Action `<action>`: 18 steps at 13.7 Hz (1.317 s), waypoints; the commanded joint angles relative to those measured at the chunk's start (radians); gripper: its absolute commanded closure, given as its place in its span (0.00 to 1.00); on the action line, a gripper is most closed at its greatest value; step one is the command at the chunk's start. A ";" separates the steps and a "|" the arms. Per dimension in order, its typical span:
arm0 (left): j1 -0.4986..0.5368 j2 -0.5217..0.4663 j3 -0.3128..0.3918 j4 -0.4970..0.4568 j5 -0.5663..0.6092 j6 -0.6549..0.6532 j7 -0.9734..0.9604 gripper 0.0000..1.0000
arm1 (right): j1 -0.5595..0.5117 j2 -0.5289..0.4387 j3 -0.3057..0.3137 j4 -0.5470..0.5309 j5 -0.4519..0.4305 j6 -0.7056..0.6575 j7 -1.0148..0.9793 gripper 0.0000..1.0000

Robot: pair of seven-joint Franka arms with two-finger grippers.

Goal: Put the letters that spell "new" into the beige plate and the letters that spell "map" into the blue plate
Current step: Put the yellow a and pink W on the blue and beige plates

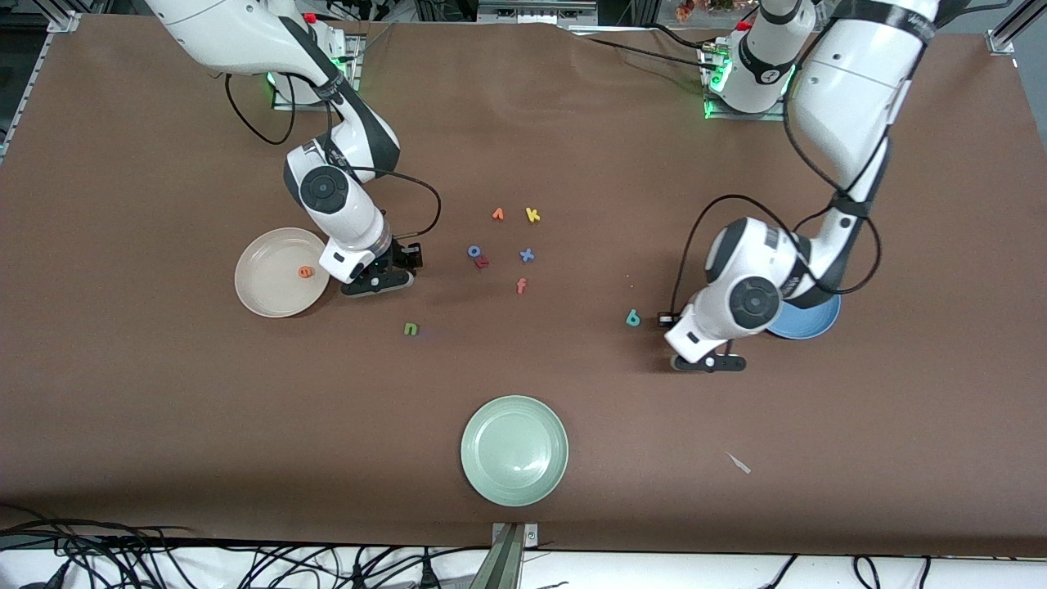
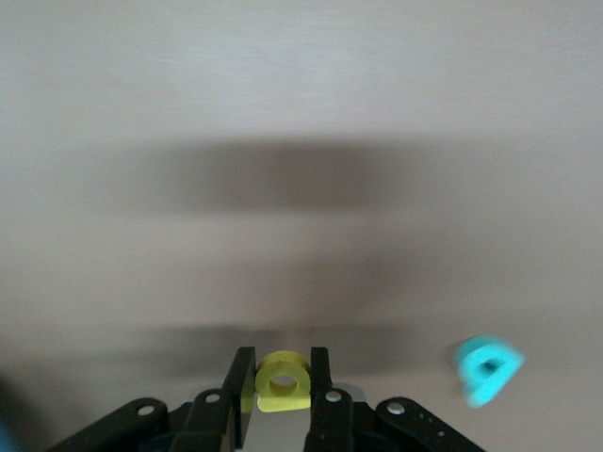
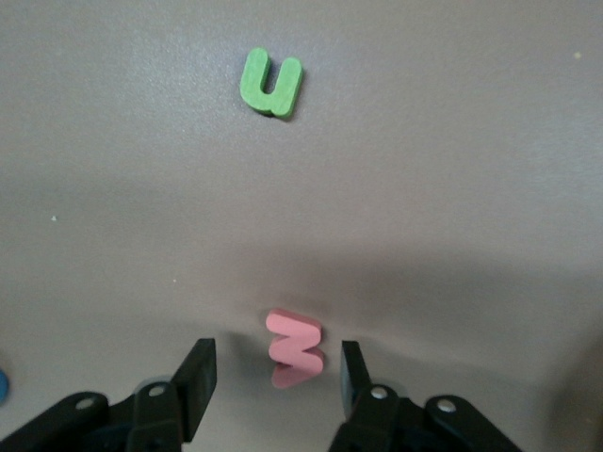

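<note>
Clamping the yellow a (image 2: 283, 381) w/ left gripper (image 2: 283, 386) near the blue plate (image 1: 818, 323). Right gripper (image 3: 273, 372), fingers wide, straddles the pink w (image 3: 296, 343), beige plate (image 1: 274, 282) at its 9 o'clock. Imo w tipped on edge could squirt out.

The left arm hides half the blue plate (image 1: 818, 324).

Table (image 1: 164, 409): brown cloth-covered surface carrying three plates and scattered foam letters.
Plates: beige plate (image 1: 262, 286) toward the right arm's end; blue plate (image 1: 814, 321) toward the left arm's end; pale green plate (image 1: 514, 450) nearest the front camera.
Middle cluster: orange "v" (image 1: 498, 214), yellow "k" (image 1: 532, 215), blue "o" (image 1: 474, 251), blue "x" (image 1: 527, 255), orange-red "f" (image 1: 521, 285).
Apart: green "n" (image 1: 411, 329); teal "p" (image 1: 632, 318); pink "w" (image 3: 296, 341).
</note>
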 commanded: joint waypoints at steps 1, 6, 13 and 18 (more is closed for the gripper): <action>0.092 -0.074 -0.004 -0.016 0.014 -0.127 0.146 0.96 | 0.009 0.023 -0.007 0.015 -0.001 0.019 -0.014 0.46; 0.200 -0.079 0.010 -0.033 0.123 -0.252 0.186 0.93 | 0.009 0.033 -0.010 0.015 -0.001 0.032 -0.014 0.61; 0.218 -0.071 0.005 -0.037 0.121 -0.247 0.185 0.00 | 0.005 -0.036 -0.056 0.012 -0.003 -0.019 -0.133 0.92; 0.196 -0.124 -0.155 0.047 0.105 -0.255 0.101 0.00 | -0.102 -0.254 -0.111 -0.086 -0.004 -0.214 -0.443 0.92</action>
